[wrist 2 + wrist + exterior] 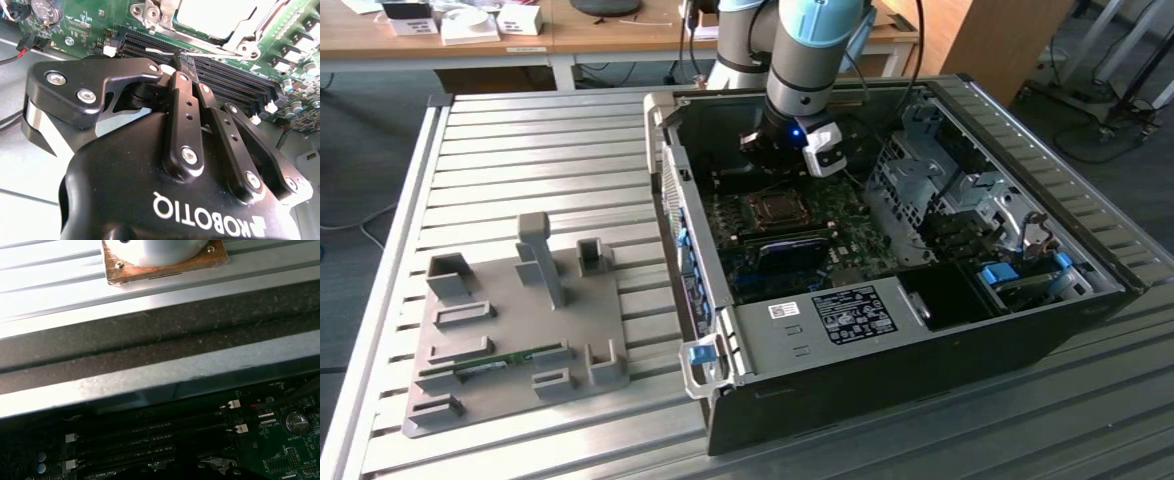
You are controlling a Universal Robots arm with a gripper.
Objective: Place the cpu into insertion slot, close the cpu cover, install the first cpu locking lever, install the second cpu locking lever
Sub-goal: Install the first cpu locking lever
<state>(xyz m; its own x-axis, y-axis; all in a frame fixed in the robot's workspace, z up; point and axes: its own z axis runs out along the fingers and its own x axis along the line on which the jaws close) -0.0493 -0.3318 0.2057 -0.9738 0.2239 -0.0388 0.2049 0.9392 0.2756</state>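
Note:
In the second wrist view my gripper (183,59) is shut, its black fingers (184,107) pressed together with nothing visible between them. The tips hover over the long black memory slots (225,75), just short of the insertion slot. The cpu (215,14) shows its bright white top through the window of the cpu cover (150,12), which lies flat over the socket. A thin metal lever (210,45) runs along the socket edge nearest the memory slots. In the exterior view the gripper (781,152) hangs inside the open computer case, beyond the insertion slot (777,208).
The open black case (881,370) stands on a ribbed metal table (520,150). Drive cages (947,190) fill the case on the exterior view's right. A grey fixture plate (507,330) with upright blocks lies at that view's left. The case wall (160,360) rises near the memory slots (150,435).

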